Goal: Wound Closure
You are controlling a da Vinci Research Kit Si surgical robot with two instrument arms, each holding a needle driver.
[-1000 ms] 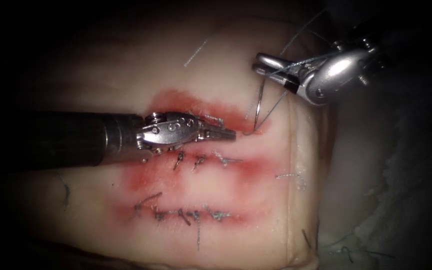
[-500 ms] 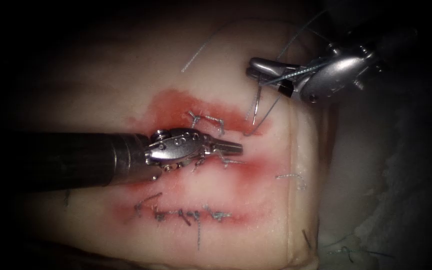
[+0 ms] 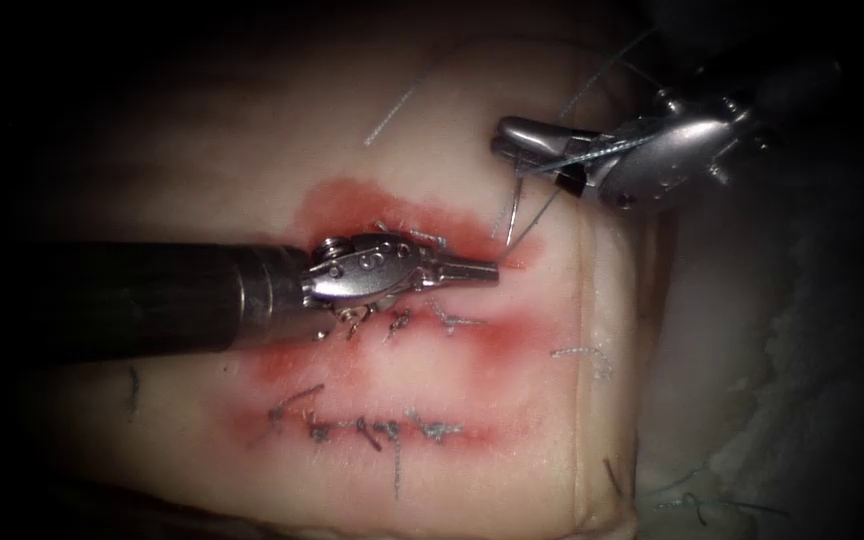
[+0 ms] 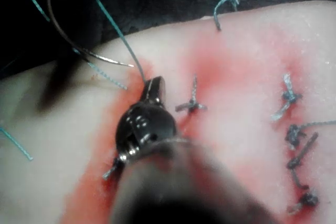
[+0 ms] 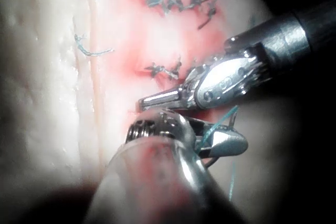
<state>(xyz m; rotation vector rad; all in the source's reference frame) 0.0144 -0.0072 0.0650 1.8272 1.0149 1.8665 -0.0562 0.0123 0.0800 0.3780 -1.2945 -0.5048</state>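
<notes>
The pale tissue (image 3: 452,130) carries three red-stained cuts. My left tool (image 3: 474,270) lies flat along the top cut (image 3: 352,205), jaws shut, tip at that cut's right end. In the left wrist view a teal thread (image 4: 121,38) runs down to the tip of the left tool (image 4: 153,86); I cannot tell whether the jaws pinch it. My right tool (image 3: 520,135) hovers to the upper right, shut on the curved needle (image 3: 514,205) near its back end. The needle (image 4: 79,45) arcs down, its point at the tissue surface just right of the top cut. Thread (image 3: 602,145) drapes over the right tool.
The middle cut (image 3: 452,320) and the lowest cut (image 3: 372,430) hold several dark knotted stitches with cut ends. Loose thread pieces (image 3: 582,352) lie by the tissue's right edge (image 3: 582,420). In the right wrist view the left tool (image 5: 157,98) sits just beyond my right tool (image 5: 226,142).
The left tool dipped toward the middle cut, then came back up onto the top cut, further right. The right tool shifted slightly left and down, carrying the needle with it.
</notes>
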